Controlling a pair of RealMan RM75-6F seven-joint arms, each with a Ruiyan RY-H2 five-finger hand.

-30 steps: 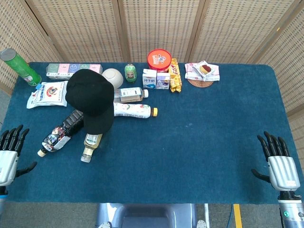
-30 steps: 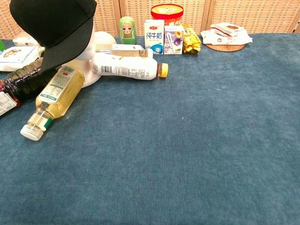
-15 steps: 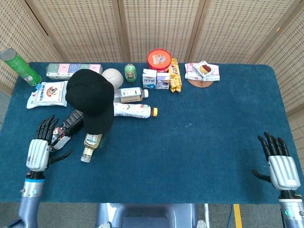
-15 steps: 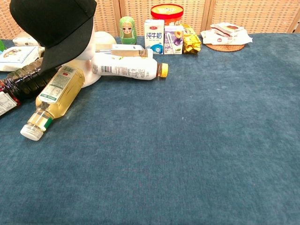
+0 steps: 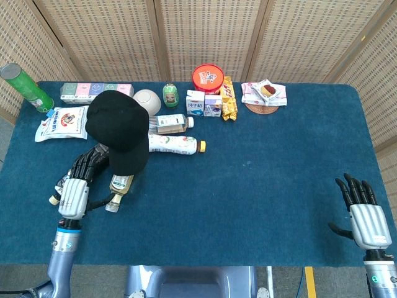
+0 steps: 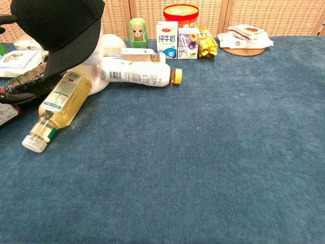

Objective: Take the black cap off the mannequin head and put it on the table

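The black cap sits on the white mannequin head at the back left of the table; in the chest view the black cap fills the top left corner, with the white mannequin head showing behind its brim. My left hand hovers open, fingers spread, just left of and below the cap's brim, over the lying bottles, touching nothing. Only its dark thumb and fingertips show at the chest view's left edge. My right hand is open at the table's front right corner, far from the cap.
A dark drink bottle and a yellow-liquid bottle lie under the brim; a white bottle lies to the right. Cartons, a red tin, snack packs and a green can line the back edge.
My left hand has moved rightward and forward from the table's left edge to just beside the cap's brim. The right hand and cap have stayed put.
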